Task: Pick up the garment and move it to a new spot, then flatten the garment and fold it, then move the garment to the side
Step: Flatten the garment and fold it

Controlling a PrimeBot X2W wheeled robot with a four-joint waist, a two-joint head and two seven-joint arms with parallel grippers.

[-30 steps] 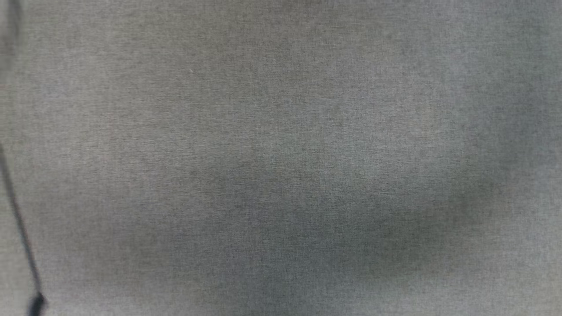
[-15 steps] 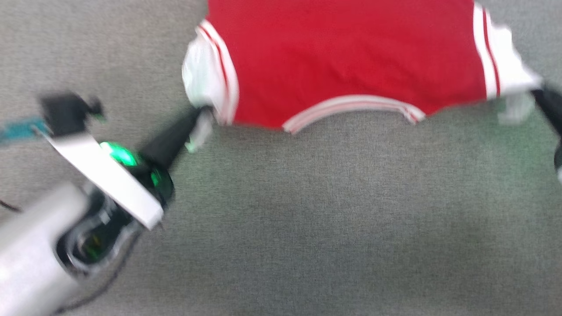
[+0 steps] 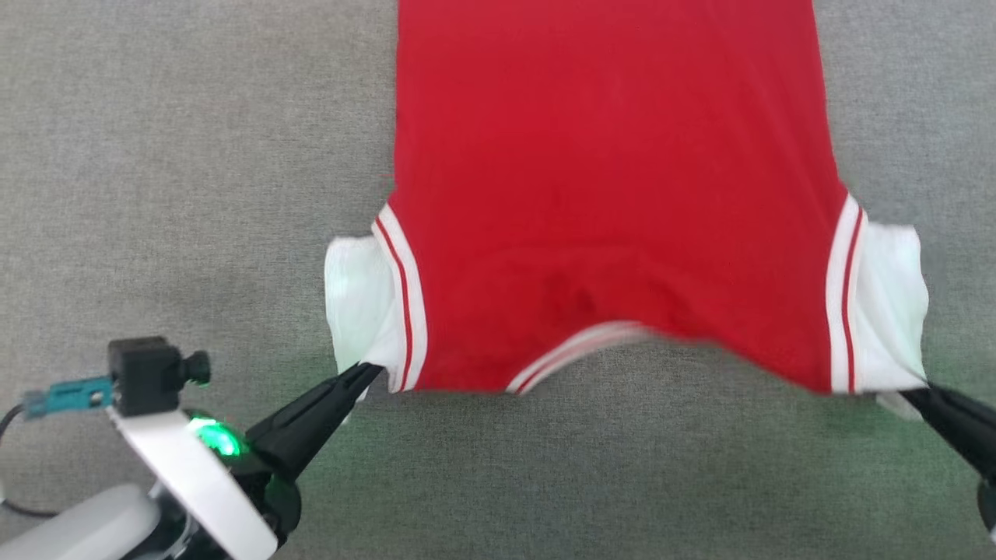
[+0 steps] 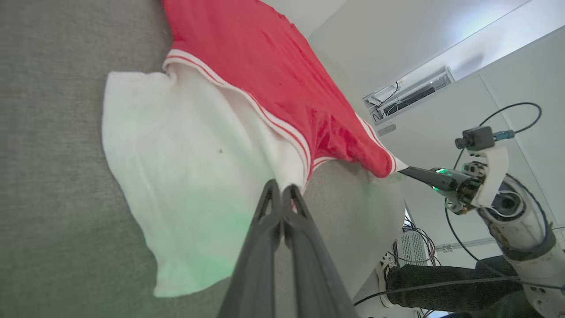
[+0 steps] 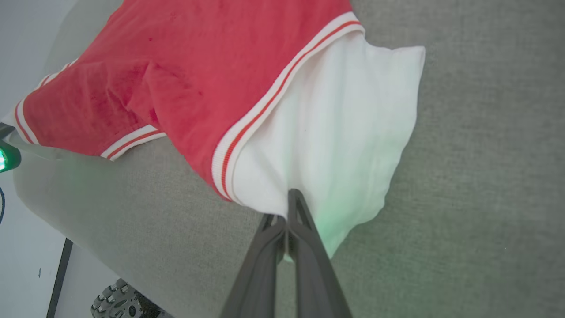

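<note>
The garment (image 3: 607, 194), a red shirt with white sleeves and red-and-white striped trim, lies stretched out on the grey surface, its collar end nearest me. My left gripper (image 3: 367, 373) is shut on the shoulder seam beside the left white sleeve (image 3: 354, 299). At the lower right, my right gripper (image 3: 912, 393) is shut on the shoulder by the other white sleeve (image 3: 891, 303). The left wrist view has the garment (image 4: 265, 66) pinched at the gripper (image 4: 278, 187). In the right wrist view the garment (image 5: 220, 66) is pinched at the gripper (image 5: 287, 212).
A grey cloth-covered table (image 3: 156, 155) surrounds the shirt with free room on both sides. Its near edge (image 5: 88, 221) drops to a pale floor. A person's dark trouser leg and shoe (image 4: 423, 287) show beyond the table edge, by cables and a white wall.
My grippers have brought the shirt into the head view: a second ago it held bare grey cloth, half a second ago the shirt's collar end at the top. Now the shirt sits lower, with more of its length in view.
</note>
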